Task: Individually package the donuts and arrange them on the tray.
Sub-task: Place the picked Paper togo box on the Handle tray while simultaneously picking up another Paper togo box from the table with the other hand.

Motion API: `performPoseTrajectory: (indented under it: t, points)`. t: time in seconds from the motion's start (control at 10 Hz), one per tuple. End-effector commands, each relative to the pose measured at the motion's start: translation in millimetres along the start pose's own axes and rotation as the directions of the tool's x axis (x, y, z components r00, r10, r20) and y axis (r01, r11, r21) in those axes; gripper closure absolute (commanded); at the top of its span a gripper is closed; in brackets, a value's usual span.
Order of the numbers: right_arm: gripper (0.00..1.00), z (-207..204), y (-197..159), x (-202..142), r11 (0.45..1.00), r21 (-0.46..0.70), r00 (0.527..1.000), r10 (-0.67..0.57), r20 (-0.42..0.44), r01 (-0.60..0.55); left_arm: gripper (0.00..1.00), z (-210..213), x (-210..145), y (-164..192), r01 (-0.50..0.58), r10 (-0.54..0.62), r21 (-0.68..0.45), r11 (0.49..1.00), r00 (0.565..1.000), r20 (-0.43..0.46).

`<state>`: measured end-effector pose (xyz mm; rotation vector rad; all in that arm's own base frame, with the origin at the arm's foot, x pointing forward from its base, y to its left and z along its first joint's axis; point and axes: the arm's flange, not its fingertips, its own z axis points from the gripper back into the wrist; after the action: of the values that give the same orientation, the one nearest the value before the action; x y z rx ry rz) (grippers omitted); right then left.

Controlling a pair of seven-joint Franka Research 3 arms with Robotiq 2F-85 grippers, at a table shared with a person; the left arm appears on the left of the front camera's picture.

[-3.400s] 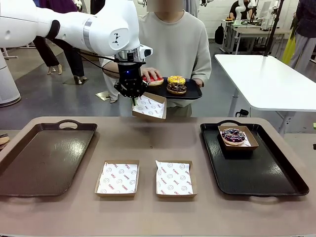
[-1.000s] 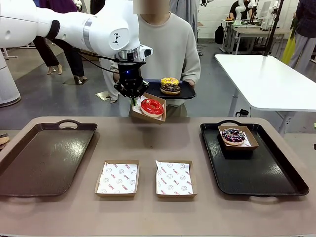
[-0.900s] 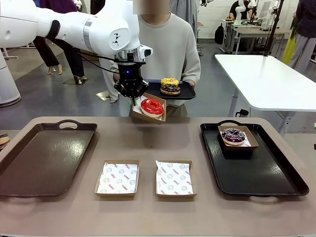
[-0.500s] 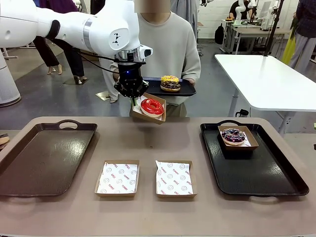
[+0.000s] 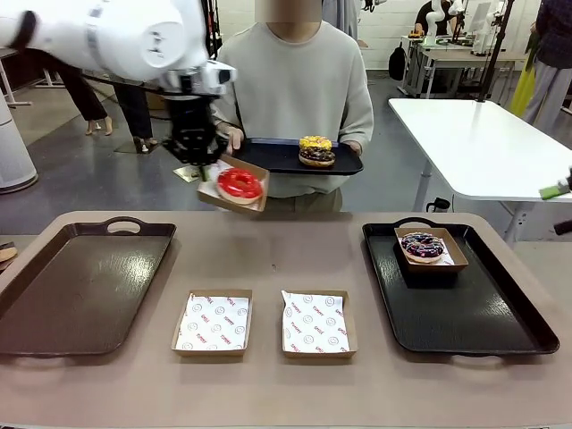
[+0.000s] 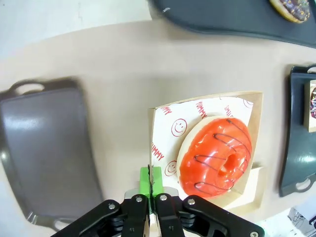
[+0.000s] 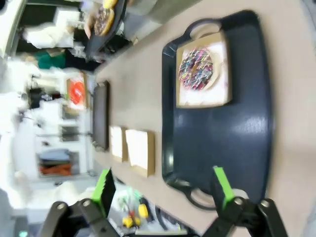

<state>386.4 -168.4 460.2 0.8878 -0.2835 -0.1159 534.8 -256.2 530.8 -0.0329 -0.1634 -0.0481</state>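
Currently, the red-glazed donut (image 6: 216,157), judged soft and sticky, is held above the counter (image 5: 268,259) in a light carton (image 6: 255,177) whose rim is pinched by the left jaws; the right jaws are spread.

The tan table (image 5: 286,255) carries 4 items. A brown tray (image 5: 71,299) lies at the left and a black tray (image 5: 474,326) at the right, each with its handle at the far edge. Between them, at the near side, the left box (image 5: 213,323) and the right box (image 5: 315,323), both paper-lined cardboard, lie side by side, apart.
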Motion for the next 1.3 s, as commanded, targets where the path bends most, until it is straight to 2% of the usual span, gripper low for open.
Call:
performPoseTrajectory:
  t: [0.0, 0.2, 0.4, 0.6, 0.8, 1.0, 1.1, 1.2]
  points:
    - [0.00, -24, 53, -1, 0.990, -0.142, 0.993, 0.002, -0.114, -0.018, 0.99, 1, -32, 57, -0.006, 0.006, -0.040, 0.999, 1.000, -0.006]
    - [0.00, -70, 109, 5, 0.957, -0.287, 0.983, -0.009, -0.181, -0.045, 0.99, -3, -42, 106, -0.043, 0.042, -0.032, 0.999, 0.998, -0.052]
    - [0.00, -126, 144, 7, 0.906, -0.418, 0.984, -0.013, -0.176, -0.063, 0.99, -17, -47, 147, -0.095, 0.093, -0.024, 0.995, 0.992, -0.085]
    - [0.00, -186, 160, 5, 0.855, -0.514, 0.987, -0.025, -0.161, -0.062, 0.99, -30, -50, 185, -0.122, 0.119, -0.027, 0.992, 0.988, -0.095]
    - [0.00, -223, 164, -7, 0.824, -0.561, 0.983, -0.025, -0.184, -0.084, 0.99, -38, -53, 211, -0.138, 0.136, -0.013, 0.990, 0.985, -0.110]
    - [0.00, -239, 164, -16, 0.814, -0.572, 0.978, -0.024, -0.206, -0.101, 0.99, -41, -52, 225, -0.157, 0.157, 0.014, 0.988, 0.981, -0.117]
    - [0.00, -237, 161, -17, 0.821, -0.561, 0.972, -0.035, -0.232, -0.104, 0.99, -38, -45, 215, -0.156, 0.156, 0.016, 0.988, 0.981, -0.118]
    - [0.00, -240, 164, -14, 0.826, -0.552, 0.975, -0.014, -0.223, -0.115, 0.99, -36, -36, 205, -0.153, 0.156, 0.029, 0.988, 0.980, -0.123]
